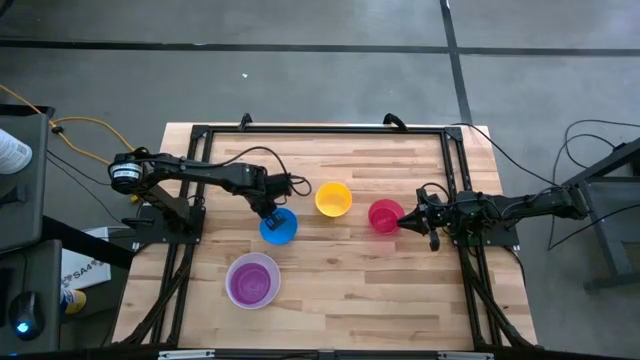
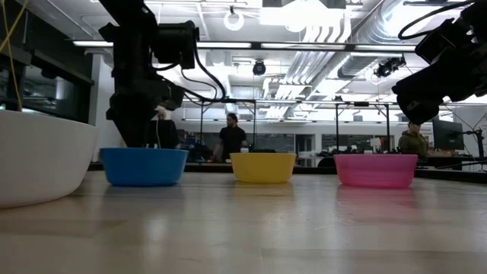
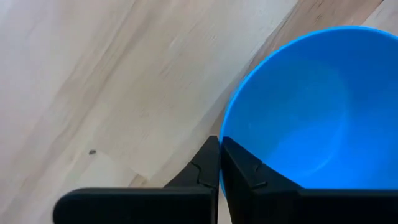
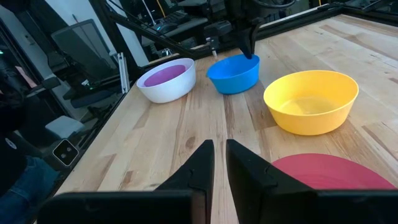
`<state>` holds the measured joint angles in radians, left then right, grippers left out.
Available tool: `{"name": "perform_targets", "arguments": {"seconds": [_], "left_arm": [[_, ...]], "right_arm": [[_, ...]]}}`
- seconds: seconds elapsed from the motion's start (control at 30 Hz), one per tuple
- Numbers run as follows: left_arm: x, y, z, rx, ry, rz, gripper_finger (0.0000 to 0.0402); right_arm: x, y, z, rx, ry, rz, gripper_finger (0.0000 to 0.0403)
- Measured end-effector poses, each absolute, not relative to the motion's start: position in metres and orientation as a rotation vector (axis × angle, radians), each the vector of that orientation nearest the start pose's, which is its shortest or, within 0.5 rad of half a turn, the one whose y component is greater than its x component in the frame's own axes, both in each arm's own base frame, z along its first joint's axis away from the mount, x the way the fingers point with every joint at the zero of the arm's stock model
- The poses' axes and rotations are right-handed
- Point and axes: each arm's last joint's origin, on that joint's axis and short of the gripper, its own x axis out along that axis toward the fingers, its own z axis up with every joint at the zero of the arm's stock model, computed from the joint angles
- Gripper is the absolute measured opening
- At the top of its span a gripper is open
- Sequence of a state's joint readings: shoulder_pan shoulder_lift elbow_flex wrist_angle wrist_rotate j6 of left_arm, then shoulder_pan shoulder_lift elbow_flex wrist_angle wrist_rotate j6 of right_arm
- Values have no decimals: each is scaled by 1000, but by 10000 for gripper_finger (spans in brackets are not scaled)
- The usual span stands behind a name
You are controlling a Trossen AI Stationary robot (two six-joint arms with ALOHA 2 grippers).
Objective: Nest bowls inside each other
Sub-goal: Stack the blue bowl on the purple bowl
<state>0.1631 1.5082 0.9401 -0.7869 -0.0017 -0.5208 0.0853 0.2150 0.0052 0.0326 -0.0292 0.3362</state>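
On the surface (image 1: 400, 290), at the left and nearest its front edge, the purple bowl (image 1: 251, 281) already sits inside the white bowl (image 1: 236, 268), and just behind them the left claw (image 1: 268, 213) is pressed together on the far rim of the blue bowl (image 1: 281, 228), one finger inside the wall and one outside. Further right stand the yellow bowl (image 1: 333, 199) and the pink-red bowl (image 1: 384, 215), apart from each other, with the right claw (image 1: 409, 217) just beside the pink-red one, its fingers nearly together and apparently holding nothing. The bowls look like light, stiff, smooth plastic, likely to slip or tip in a pinch, so the rim wall is the sensible place to take hold.
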Motion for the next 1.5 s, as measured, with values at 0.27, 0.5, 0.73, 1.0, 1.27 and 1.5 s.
{"name": "perform_targets", "arguments": {"seconds": [0.27,0.5,0.73,1.0,1.27,1.5], "left_arm": [[263,44,192,-494,1259,457,1],[264,47,193,-428,1249,431,1],[267,57,209,-433,1255,427,0],[267,65,225,-403,1282,385,0],[265,70,226,-447,1291,292,0],[256,74,243,-488,1285,283,0]], "right_arm": [[109,10,150,330,195,83,35],[109,10,150,330,195,83,35],[109,10,151,330,194,83,35],[109,10,150,330,194,83,35],[109,10,150,330,195,83,35],[109,10,150,330,194,83,35]]}}
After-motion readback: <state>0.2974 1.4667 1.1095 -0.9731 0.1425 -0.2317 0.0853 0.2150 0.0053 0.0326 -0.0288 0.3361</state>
